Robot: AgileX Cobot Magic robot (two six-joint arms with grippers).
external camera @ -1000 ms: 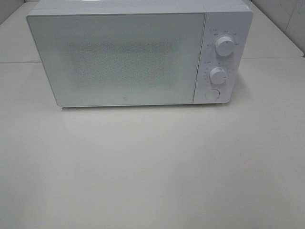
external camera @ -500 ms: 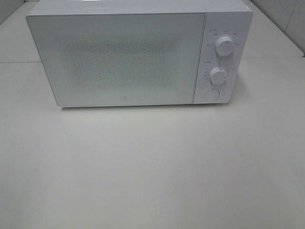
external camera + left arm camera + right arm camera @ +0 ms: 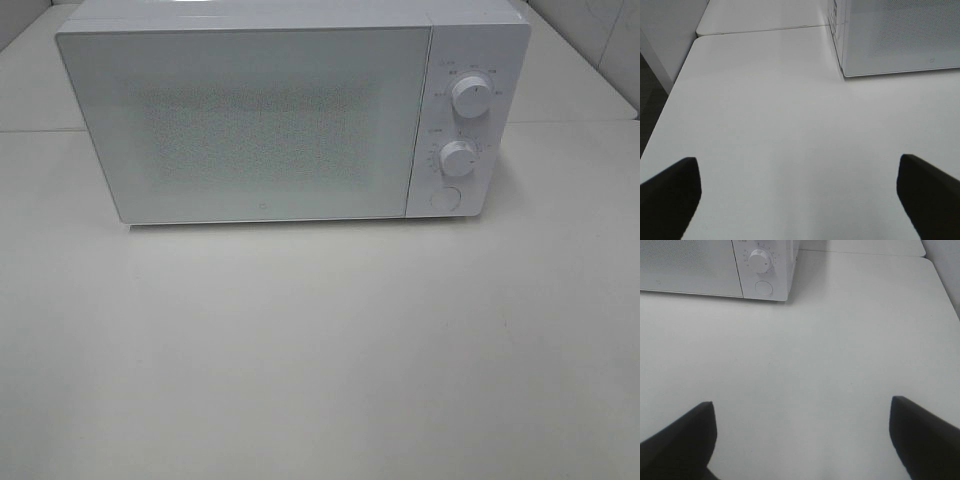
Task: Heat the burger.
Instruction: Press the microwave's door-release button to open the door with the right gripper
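The burger is out of view in every frame. A white microwave stands at the back of the white table with its door shut. Two round knobs and a round button sit on its right panel. Neither arm shows in the high view. My left gripper is open over bare table, short of the microwave's left front corner. My right gripper is open too, with nothing between its fingers, short of the microwave's right front corner and the lower knob.
The table's left edge drops to a dark floor in the left wrist view. A seam between two tabletops runs behind the microwave's front. The table's right edge shows in the right wrist view.
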